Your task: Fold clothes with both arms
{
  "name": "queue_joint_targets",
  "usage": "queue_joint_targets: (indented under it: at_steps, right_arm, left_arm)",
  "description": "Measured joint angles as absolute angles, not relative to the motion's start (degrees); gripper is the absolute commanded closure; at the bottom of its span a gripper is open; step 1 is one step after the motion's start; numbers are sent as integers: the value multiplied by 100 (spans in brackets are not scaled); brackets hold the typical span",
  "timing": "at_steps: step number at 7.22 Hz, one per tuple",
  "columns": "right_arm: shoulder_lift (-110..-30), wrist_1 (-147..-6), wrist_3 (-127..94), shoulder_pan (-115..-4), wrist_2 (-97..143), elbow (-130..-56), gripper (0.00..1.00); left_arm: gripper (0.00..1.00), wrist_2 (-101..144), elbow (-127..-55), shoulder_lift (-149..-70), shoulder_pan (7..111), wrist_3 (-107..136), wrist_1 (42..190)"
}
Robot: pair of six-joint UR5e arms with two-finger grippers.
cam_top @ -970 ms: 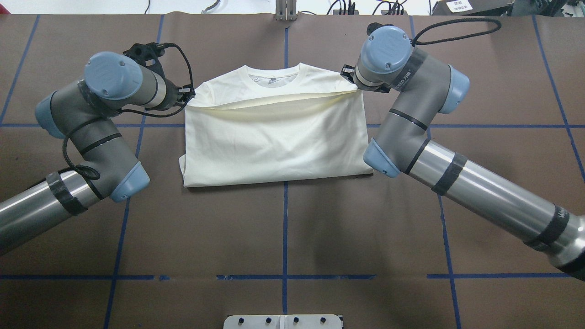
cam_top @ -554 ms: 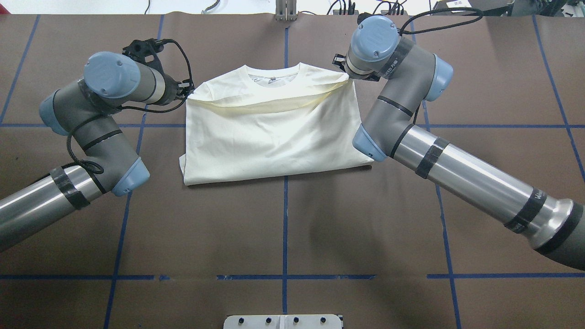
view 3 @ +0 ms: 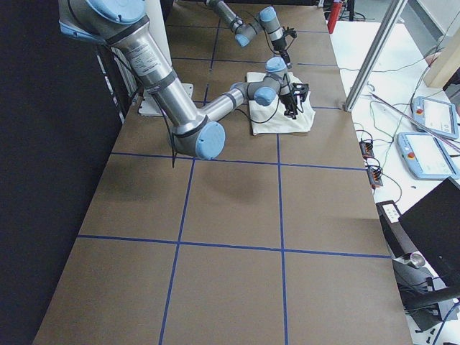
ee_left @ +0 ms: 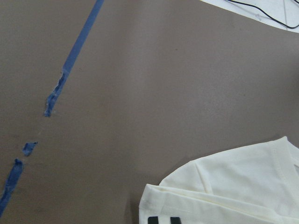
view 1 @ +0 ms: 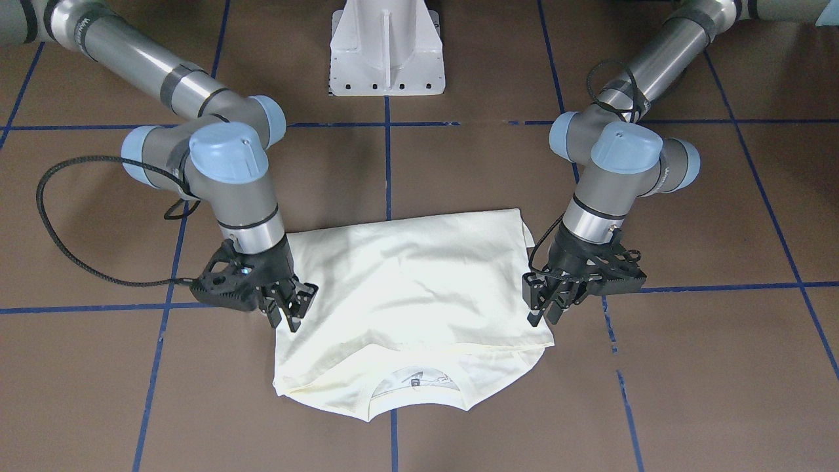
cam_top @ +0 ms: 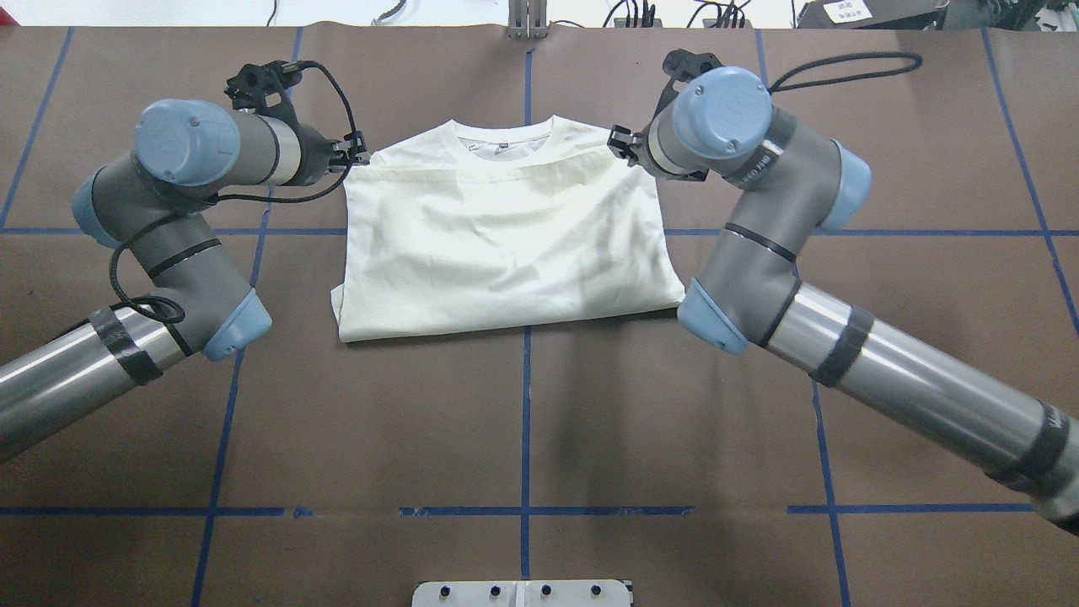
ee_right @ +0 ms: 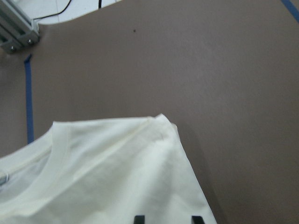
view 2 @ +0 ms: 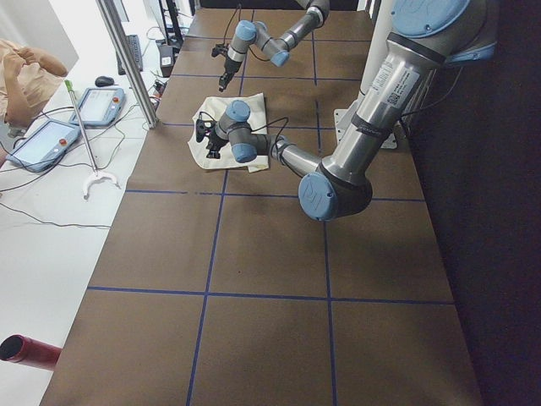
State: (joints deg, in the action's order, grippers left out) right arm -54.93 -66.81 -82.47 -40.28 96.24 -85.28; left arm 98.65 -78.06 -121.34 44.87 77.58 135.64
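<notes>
A: Found the shirt (cam_top: 506, 244) flat on the bench (cam_top: 379, 421), stretched between the two grippers, plain side up. Read it as a hem-to-shoulder fold just laid down. Noted the collar (cam_top: 506, 128) showing just ahead of the tips.

B: Checked the left gripper (view 1: 552, 307)?

A: Partly open. Seen from its wrist camera as two tips parted over the folded corner, so logged as letting go of cloth. Sits low, right at the shirt's edge.

B: And the right gripper (view 1: 292, 311)?

A: Slightly open, over the opposite corner, with cloth lying loose beneath. Judged released, or close to it.

B: Why both at the outer corners?

A: Keeps the top layer taut across its width on the way down and avoids a sagging middle. Also leaves the folded edge square with the layer underneath.

B: Worth flagging anything?

A: Mild wrinkles midway between the grippers. Would keep the left open while lifting, else risk dragging that corner up off the layer below. Guess only. Put this fold near done, with further halving likely needed.
</notes>
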Motion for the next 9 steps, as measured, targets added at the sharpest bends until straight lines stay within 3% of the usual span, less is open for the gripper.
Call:
queue_joint_targets:
  at_steps: [1,3,7,8,9]
  right_arm:
    - [-6153,-6684,-8449,-3806,9646,-9352,44]
    - [-6847,-6657,-9122,-3526,9644,-10047,43]
    - [-6923,-6618,-10268,-3253,9604,-9723,45]
    - [-6920,-6618,-10334,-3193,9606,-9695,57]
    - [-6919,-6618,-10359,-3159,9604,-9683,92]
  left_arm:
    - [51,9868,-7922,-12129,4493,7758,13650]
    - [51,9843,-8076,-12127,4522,7724,13775]
    - [51,9664,-8138,-12125,4519,7728,13802]
    - [51,9655,-8131,-12122,4518,7726,13802]
    - [51,9652,-8122,-12118,4518,7726,13803]
